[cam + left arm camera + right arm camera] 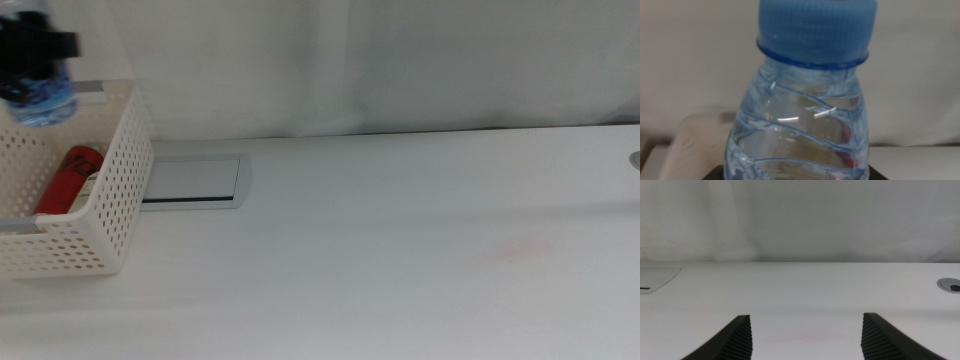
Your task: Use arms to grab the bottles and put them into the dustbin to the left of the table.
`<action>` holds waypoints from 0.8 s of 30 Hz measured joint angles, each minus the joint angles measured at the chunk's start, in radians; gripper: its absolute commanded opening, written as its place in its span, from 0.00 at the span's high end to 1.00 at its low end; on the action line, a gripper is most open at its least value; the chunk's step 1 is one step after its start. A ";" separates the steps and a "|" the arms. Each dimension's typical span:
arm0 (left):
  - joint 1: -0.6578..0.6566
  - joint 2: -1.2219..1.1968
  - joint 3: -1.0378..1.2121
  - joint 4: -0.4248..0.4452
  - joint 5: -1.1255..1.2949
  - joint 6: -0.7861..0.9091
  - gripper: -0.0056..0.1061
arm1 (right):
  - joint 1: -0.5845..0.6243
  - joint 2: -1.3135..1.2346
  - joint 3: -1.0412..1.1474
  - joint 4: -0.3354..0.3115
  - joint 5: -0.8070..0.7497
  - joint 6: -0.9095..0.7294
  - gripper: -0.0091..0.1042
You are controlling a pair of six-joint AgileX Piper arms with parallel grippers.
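Over at the table's [400,250] far left corner, the left end effector [35,48] hangs above the white perforated dustbin [110,190], pinching the small clear water bottle [800,115] by its body with the blue cap up — placed, I'd say, for a drop inside. A red cola can [68,178] already lies in the dustbin. The right end effector [805,335] waits well above the table — spread wide, holding nothing.
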 measured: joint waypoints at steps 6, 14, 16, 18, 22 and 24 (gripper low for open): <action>0.116 0.047 -0.027 0.004 0.077 -0.049 0.98 | 0.000 0.000 0.000 0.000 0.000 0.000 0.37; 0.138 0.206 -0.070 0.006 0.107 -0.060 0.98 | 0.000 0.000 0.000 0.000 0.000 0.004 0.37; 0.138 0.251 -0.078 0.006 0.113 -0.060 0.98 | 0.000 0.000 0.000 0.000 0.000 0.004 0.37; 0.138 0.290 -0.088 0.006 0.118 -0.058 0.98 | 0.000 0.000 0.000 0.000 0.000 0.004 0.37; 0.138 0.363 -0.103 0.006 0.120 -0.045 0.98 | 0.000 0.000 0.000 0.000 0.000 0.004 0.37; 0.138 0.403 -0.106 0.006 0.120 -0.032 0.98 | 0.000 0.000 0.000 0.000 0.000 0.004 0.37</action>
